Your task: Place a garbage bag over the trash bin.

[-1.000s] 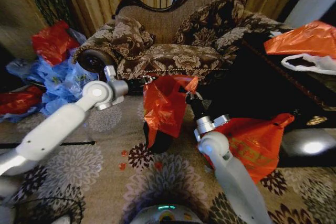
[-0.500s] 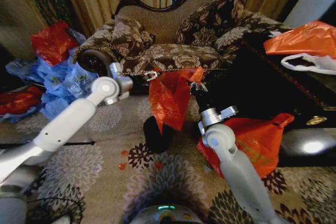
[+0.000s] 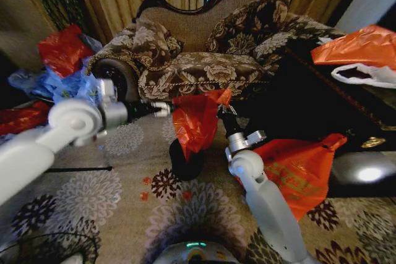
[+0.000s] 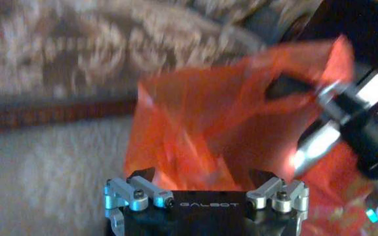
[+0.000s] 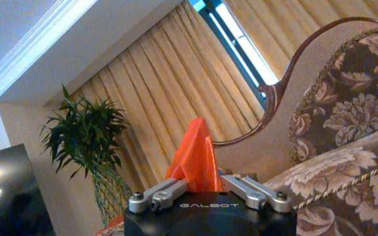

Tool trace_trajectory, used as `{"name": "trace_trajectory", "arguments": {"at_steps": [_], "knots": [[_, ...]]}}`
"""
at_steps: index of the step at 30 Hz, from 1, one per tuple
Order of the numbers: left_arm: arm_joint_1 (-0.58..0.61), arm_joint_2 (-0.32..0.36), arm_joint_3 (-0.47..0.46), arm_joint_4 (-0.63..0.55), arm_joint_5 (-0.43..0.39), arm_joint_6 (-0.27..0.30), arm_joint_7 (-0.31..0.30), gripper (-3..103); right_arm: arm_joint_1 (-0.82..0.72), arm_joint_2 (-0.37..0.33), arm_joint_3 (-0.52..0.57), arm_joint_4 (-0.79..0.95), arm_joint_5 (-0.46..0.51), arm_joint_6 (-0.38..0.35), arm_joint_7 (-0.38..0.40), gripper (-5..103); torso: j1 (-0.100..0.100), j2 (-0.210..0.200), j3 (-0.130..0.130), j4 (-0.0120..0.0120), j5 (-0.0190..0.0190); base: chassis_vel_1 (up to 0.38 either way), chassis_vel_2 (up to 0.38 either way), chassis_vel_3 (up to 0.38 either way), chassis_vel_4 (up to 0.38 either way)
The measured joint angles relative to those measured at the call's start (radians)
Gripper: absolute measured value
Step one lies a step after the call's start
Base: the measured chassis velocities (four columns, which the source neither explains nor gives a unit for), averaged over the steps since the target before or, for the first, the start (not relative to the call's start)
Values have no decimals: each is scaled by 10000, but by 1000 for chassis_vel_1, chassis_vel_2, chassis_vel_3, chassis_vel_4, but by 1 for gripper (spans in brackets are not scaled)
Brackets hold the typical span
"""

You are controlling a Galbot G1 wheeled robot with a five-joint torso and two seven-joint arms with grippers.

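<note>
Roughly, at the middle of the head view:
Garbage bag [image 3: 197,122]: crinkly orange-red plastic, hanging just above centre frame between the two arms, its lower part draped over the top of the bin.
Trash bin [image 3: 185,164]: small, black and round, standing on the patterned carpet [image 3: 124,202] just below centre; its rim is hidden by the bag.
Left pincer [image 3: 166,109]: reaches in from the left of the frame and touches the bag's left edge; in the left wrist view its fingers [image 4: 143,174] stand apart with the bag's plastic between and beyond them, so it reads as released, and I cannot tell if it pinches any film.
Right pincer [image 3: 224,110]: rises from the lower right of the frame to the bag's upper right corner; in the right wrist view a peak of orange plastic [image 5: 194,157] stands up between its fingers, so it is clenched on the bag.
Right arm, seen from the left wrist: its dark tip lies against the bag at the right of that frame.
Sofa [image 3: 210,54]: brown floral, along the upper middle of the head view, right behind the bag.
Orange bundle [image 3: 297,165]: bigger, with yellowish print, lower right, beside the right arm.
Blue and red bags [image 3: 62,72]: heaped at the left edge.
</note>
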Motion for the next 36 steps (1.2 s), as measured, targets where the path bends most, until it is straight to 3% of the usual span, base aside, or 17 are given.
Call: {"name": "trace_trajectory", "arguments": {"at_steps": [2,6,13,17,19,24,30,36], "knots": [[155,-137,56,-1,-30,7,-173,98,-77,-13,-33,46,-11,1,0,0,0,0,0,1,1,0,0,0,0],[295,-1048,489,266,-701,-71,-1139,97,-376,-108,-128,264,-47,-2,0,0,0,0,1,0,-1,0,0,0,0],[-697,-2248,1222,948,-1606,-394,-2071,95,-542,-318,-70,471,-32,-38,24,0,0,0,0,0,4,0,0,0,0],[-980,-2867,1536,1316,-1648,-635,-2740,98,-631,-384,-43,564,-21,-57,39,0,1,0,1,1,3,0,0,0,0],[-1136,-3420,1800,1609,-1604,-799,-3351,99,-780,-483,-46,680,-15,-76,51,0,2,0,1,-2,3,0,0,0,0],[-1269,-4021,2376,2035,-797,-868,-3502,102,-1007,-610,-65,917,31,-130,79,0,1,0,1,-1,3,0,0,0,0],[-1305,-4470,2922,2458,-80,-1023,-3657,88,-1112,-708,-94,1088,75,-187,98,0,1,0,1,-2,3,0,0,0,0],[-1201,-4398,2987,2518,79,-1069,-3600,61,-1162,-798,-42,1130,97,-196,112,0,1,0,1,-1,1,0,0,0,0]]}}
